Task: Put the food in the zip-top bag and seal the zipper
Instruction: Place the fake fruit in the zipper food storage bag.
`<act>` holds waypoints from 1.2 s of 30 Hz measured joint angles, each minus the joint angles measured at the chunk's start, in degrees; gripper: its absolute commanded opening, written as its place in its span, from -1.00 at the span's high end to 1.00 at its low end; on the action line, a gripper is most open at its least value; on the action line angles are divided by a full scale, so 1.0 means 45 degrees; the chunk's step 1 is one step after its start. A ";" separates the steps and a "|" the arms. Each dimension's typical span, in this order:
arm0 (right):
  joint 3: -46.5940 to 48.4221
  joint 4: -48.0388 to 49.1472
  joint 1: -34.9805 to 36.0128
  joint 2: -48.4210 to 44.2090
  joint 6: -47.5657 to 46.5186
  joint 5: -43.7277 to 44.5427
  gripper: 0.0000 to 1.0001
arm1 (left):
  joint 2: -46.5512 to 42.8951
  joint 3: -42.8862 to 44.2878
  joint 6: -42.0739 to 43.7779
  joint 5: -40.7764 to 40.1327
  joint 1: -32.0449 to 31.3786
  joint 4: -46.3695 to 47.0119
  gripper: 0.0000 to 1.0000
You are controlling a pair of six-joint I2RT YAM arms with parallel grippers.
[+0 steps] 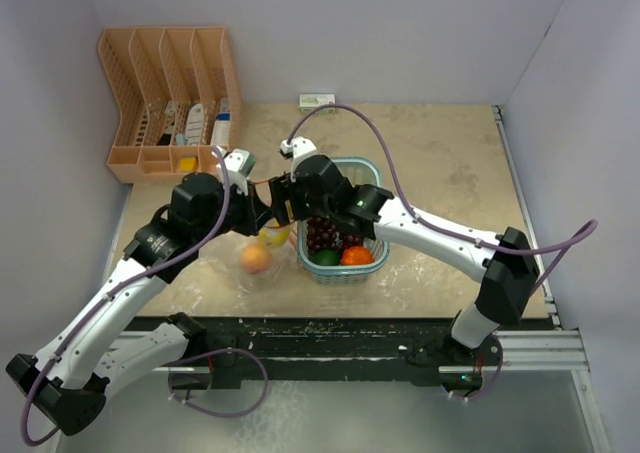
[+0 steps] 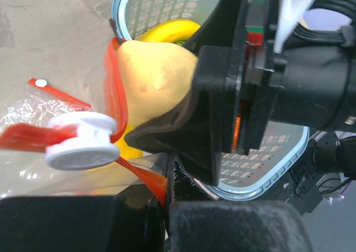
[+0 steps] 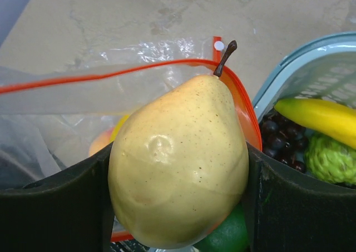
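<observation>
We found the right claw (image 3: pixel 179 203) clamped on one yellow pear (image 3: pixel 178 152), one finger against each flank, stem pointing up. The pear sat at the mouth of the clear bag (image 3: pixel 83 104). The orange-red zipper strip (image 3: pixel 83 80) ran behind it and curved down its right side.

The left claw (image 2: pixel 167 213) was closed on the zipper strip, which entered the seam between its two fingers. One white slider (image 2: pixel 80 141) sat on the strip just above that grip.

Through the plastic we counted two items inside the bag: one pink-orange peach (image 1: pixel 257 259) and one yellow piece (image 3: pixel 119 125), partly hidden.

Just beside the bag stood one light blue basket (image 1: pixel 378 261). In it we counted five items:
- one dark grape bunch (image 1: pixel 325 235)
- one smooth green fruit (image 1: pixel 325 258)
- one orange fruit (image 1: pixel 356 256)
- one banana (image 3: pixel 320 118)
- one bumpy green fruit (image 3: pixel 331 160)

Well apart on the table (image 1: pixel 440 163), we noted one orange rack (image 1: pixel 170 103) and one small white-green box (image 1: pixel 317 100).
</observation>
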 measured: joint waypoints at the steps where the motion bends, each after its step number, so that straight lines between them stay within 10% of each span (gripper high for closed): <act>1: -0.0024 -0.0097 0.0058 -0.0039 0.0005 0.0155 0.21 | 0.0019 -0.0058 0.0000 -0.0010 0.0010 0.0034 1.00; 18: -0.5022 0.2696 0.0267 -0.6115 -0.1904 -0.2225 0.21 | 0.0291 -0.0374 0.0146 0.0044 0.0845 0.0345 1.00; 36: -0.2647 0.1161 0.0102 -0.3002 -0.4833 -0.7718 0.21 | -0.1049 -0.0724 0.1307 0.1967 0.0967 0.0423 1.00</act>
